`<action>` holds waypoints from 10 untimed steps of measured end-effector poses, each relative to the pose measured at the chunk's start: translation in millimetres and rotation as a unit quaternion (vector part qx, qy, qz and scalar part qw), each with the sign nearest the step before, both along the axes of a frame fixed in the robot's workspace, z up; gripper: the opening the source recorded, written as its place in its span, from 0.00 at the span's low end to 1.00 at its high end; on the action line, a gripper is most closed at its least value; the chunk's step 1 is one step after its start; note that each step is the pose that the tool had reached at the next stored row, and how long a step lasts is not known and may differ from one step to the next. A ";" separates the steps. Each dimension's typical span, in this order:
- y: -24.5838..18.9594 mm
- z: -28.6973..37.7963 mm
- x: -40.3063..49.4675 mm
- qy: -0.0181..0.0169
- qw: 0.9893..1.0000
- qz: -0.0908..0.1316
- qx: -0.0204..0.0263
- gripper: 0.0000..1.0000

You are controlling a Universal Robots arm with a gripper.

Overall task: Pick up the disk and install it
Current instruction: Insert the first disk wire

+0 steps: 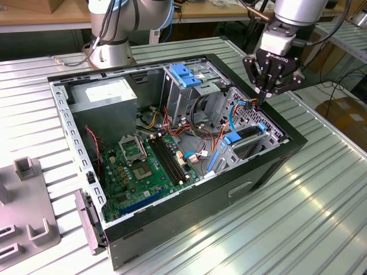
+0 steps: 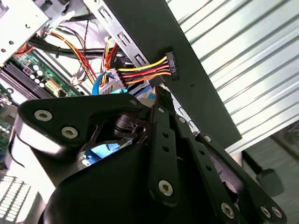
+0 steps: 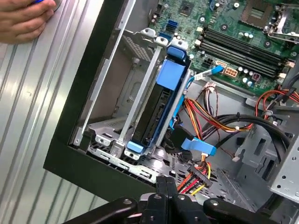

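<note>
Tool (image 1: 261, 101), pinched shut and empty, hovers at the case's rim, off to the side of the slotted-in disk (image 3: 158, 109).

Disk (image 3: 158, 112): stands on edge in the drive cage (image 3: 133, 100). Its lower part is sunk behind the cage's metal, so one dark face and the blue rail are all that show.
Pincer (image 3: 166, 184): in the first wrist view its body is cut off by the picture's edge. Whether its tips touch the wire plug (image 3: 196, 176) cannot be told.
Blue patch (image 2: 100, 149): mostly covered by the pincer's black body in the second wrist view, too little to identify.
Hand (image 3: 21, 21): cut off at the picture's corner, with some fingers showing.
Arm (image 1: 114, 28): its upper part runs past the picture's edge.
Grey fixture (image 1: 28, 212): on the worktop (image 1: 309, 217) at the exterior view's left, cut by the edge.
Motherboard (image 1: 137, 166): its far part is hidden under cables and the cage.
</note>
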State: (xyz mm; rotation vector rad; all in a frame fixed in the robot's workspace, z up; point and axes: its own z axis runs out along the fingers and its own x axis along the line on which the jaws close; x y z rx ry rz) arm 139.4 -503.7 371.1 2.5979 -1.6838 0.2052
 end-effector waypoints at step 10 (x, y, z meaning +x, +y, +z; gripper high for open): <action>0.0 0.0 0.0 0.001 0.997 0.062 -0.035 0.27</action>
